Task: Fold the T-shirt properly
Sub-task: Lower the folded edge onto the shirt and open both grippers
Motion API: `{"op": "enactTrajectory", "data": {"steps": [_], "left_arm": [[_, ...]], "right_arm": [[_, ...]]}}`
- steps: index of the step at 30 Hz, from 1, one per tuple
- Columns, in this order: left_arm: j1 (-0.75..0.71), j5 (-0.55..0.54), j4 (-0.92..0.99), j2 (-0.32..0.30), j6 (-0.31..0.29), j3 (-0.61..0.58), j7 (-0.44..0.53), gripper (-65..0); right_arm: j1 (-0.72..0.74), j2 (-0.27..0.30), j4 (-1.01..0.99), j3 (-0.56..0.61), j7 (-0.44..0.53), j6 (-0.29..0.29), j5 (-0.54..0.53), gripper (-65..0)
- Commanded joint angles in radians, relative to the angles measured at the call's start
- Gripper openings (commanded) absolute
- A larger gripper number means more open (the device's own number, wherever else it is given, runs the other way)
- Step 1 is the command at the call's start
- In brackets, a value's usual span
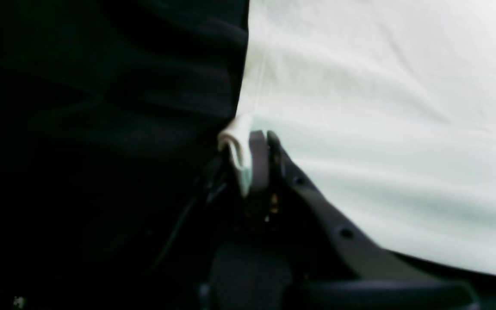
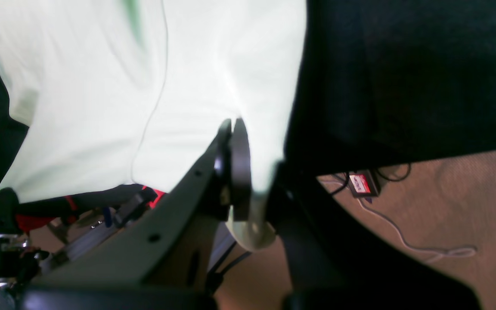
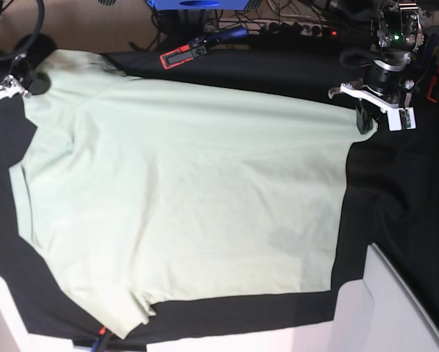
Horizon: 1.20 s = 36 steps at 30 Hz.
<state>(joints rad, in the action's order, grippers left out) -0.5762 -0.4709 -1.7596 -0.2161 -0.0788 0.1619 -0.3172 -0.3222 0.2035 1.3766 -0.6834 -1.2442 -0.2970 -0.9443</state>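
Observation:
The pale mint-green T-shirt (image 3: 190,198) lies spread flat on the black table cloth (image 3: 403,198). My left gripper (image 3: 366,121) is at the shirt's far right corner. In the left wrist view it (image 1: 258,142) is shut on a bunched bit of the shirt's edge (image 1: 381,107). My right gripper (image 3: 37,81) is at the shirt's far left corner. In the right wrist view it (image 2: 233,125) is shut on the shirt (image 2: 101,86), with a fold of cloth poking out behind the fingers. Both held corners are lifted slightly off the cloth.
A white panel (image 3: 396,308) stands at the near right. A red and black tool (image 3: 183,53) lies beyond the shirt's far edge. Cables (image 2: 403,241) and a small red box (image 2: 362,183) lie on the brown floor past the table edge.

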Motion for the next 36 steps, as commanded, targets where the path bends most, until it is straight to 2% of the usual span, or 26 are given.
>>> {"op": "enactTrajectory", "data": {"steps": [1, 22, 27, 30, 35, 36], "left_arm": [[-0.005, 0.004, -0.013, -0.012, 0.010, 0.012, 0.031, -65.0], [-0.017, 0.005, -0.023, -0.012, 0.010, 0.005, 0.026, -65.0], [-0.017, 0.005, -0.075, -0.012, 0.010, 0.005, 0.023, -65.0], [-0.009, 0.005, -0.099, -0.012, 0.012, 0.005, 0.022, -65.0], [0.045, 0.004, -0.104, -0.004, 0.015, 0.006, -0.078, -65.0], [0.058, 0.004, -0.105, -0.004, 0.015, 0.006, -0.101, -65.0]], "right_arm": [[-0.012, 0.011, 0.011, -0.009, 0.008, -0.001, -0.008, -64.9], [-0.056, 0.017, 0.020, -0.055, 0.002, 0.000, -0.011, -64.9], [-0.045, 0.017, 0.105, -0.048, -0.001, 0.003, -0.011, -64.9], [-0.002, 0.017, 0.114, -0.049, -0.044, 0.005, -0.006, -64.9], [0.065, 0.018, 0.114, -0.045, -0.078, 0.009, -0.003, -64.9], [0.079, 0.018, 0.114, -0.045, -0.079, 0.032, -0.003, -64.9]]}}
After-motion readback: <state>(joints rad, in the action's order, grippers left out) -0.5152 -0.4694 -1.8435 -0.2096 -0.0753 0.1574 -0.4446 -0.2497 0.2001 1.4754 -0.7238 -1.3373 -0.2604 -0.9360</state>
